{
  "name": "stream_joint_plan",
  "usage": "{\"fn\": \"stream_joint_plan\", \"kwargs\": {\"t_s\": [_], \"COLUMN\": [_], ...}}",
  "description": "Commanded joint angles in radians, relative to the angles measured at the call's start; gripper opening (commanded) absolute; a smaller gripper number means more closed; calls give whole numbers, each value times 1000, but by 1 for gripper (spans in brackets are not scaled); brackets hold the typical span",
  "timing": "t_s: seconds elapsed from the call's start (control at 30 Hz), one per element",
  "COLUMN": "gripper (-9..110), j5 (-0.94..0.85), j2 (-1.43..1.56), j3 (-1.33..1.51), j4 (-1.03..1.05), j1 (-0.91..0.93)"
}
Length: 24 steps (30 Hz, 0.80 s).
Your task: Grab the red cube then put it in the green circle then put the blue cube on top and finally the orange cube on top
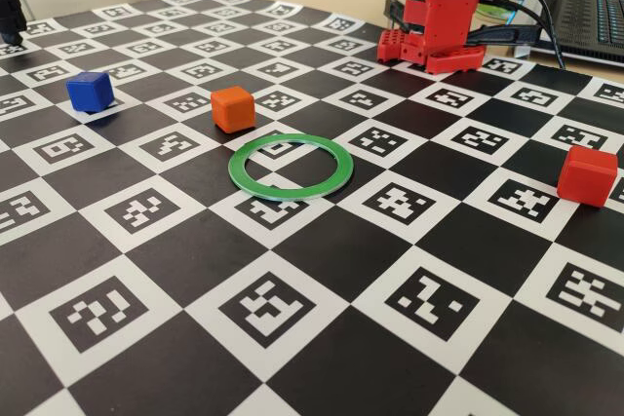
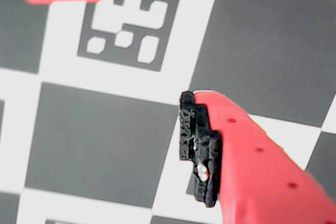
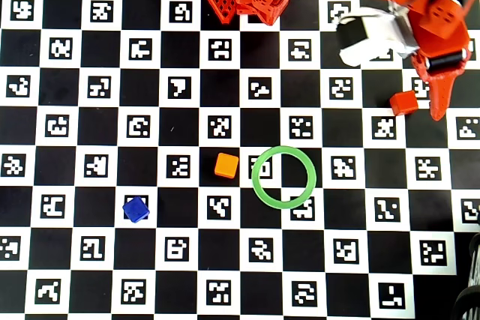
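Gripper [image 3: 436,106] hangs over the checkered board [image 3: 172,275] holding nothing, its opening unclear, with the red cube [image 3: 403,102] just beside its tip, then the green circle [image 3: 283,177], the orange cube [image 3: 226,165] beyond, and the blue cube [image 3: 136,209] farthest off.

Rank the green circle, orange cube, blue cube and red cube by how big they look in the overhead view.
1. The green circle, clearly largest.
2. The orange cube, blue cube and red cube look about alike in the overhead view; no ranking among them is safe.
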Motion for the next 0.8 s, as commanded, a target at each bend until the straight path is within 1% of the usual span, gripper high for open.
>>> {"fn": "stream_joint_plan", "kwargs": {"t_s": [0.0,0.2,0.47,0.77], "gripper": [54,54,54,54], "j5": [38,66,63,81], "j2": [-6,-55,-60,-78], "j3": [-83,-25,195,319], "j4": [77,2,-221,-403], "j1": [-14,8,29,0]}}
